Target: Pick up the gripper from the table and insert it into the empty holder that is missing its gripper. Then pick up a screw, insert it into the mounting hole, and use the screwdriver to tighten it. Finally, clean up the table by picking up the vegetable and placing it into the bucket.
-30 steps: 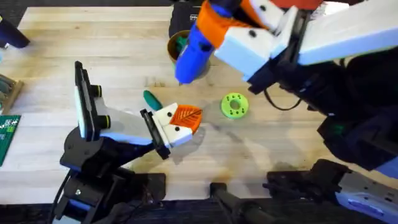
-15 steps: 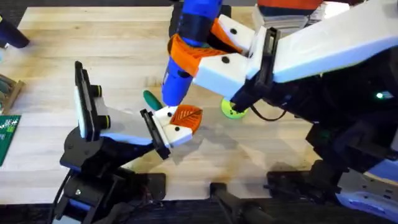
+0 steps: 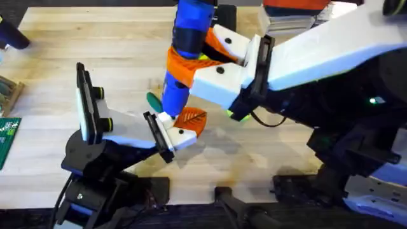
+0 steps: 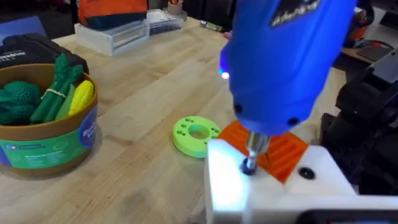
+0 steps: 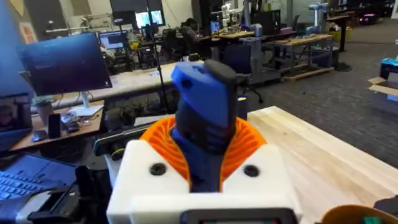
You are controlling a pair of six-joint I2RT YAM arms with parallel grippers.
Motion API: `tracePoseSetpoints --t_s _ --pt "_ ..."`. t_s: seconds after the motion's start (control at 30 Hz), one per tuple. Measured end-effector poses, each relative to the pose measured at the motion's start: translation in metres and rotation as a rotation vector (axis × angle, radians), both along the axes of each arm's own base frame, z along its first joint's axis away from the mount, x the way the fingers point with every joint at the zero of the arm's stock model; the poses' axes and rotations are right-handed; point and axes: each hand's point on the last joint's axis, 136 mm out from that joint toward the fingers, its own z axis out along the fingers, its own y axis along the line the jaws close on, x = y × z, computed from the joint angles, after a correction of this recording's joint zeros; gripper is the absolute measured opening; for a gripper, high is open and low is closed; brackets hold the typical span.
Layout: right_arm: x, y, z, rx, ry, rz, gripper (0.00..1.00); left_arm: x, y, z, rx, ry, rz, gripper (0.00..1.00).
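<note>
My right gripper (image 3: 186, 65) is shut on the blue screwdriver (image 3: 173, 95), white fingers with orange pads (image 5: 249, 140) clamped round its body (image 5: 202, 118). The screwdriver stands nearly upright, and its metal bit (image 4: 250, 158) rests on top of the white gripper piece (image 3: 180, 131) with the orange ribbed pad, which sits at the end of my left gripper (image 3: 166, 132). The dark teal-green vegetable (image 3: 153, 100) lies on the table just behind that piece, left of the screwdriver tip. The bucket (image 4: 46, 140) stands farther back with green and yellow items in it.
A bright green flat ring (image 4: 194, 134) lies on the table beside the white piece, mostly under my right arm in the overhead view. A green circuit board (image 3: 7, 137) is at the table's left edge. A clear plastic box (image 4: 121, 34) stands at the back.
My right arm has swung the screwdriver left and down from over the bucket, and the bit now rests on the white gripper piece. The left arm has not moved.
</note>
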Motion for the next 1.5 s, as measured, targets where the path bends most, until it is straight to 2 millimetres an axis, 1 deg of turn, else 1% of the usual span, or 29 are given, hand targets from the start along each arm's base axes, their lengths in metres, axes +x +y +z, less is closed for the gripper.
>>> tracePoseSetpoints --t_s 0.23,1.33,1.5 --pt "-0.0001 0.0 0.0001 -0.008 -0.022 -0.006 0.17 0.0 0.0 0.0 0.0 0.0 0.0 0.004" --pt "-0.0002 -0.0002 0.0004 -0.009 -0.026 -0.007 0.168 0.0 0.0 0.0 0.0 0.0 0.0 0.004" --pt "-0.0016 -0.0019 0.0035 -0.002 -0.032 -0.007 0.166 0.0 0.0 0.0 0.0 0.0 0.0 0.004"
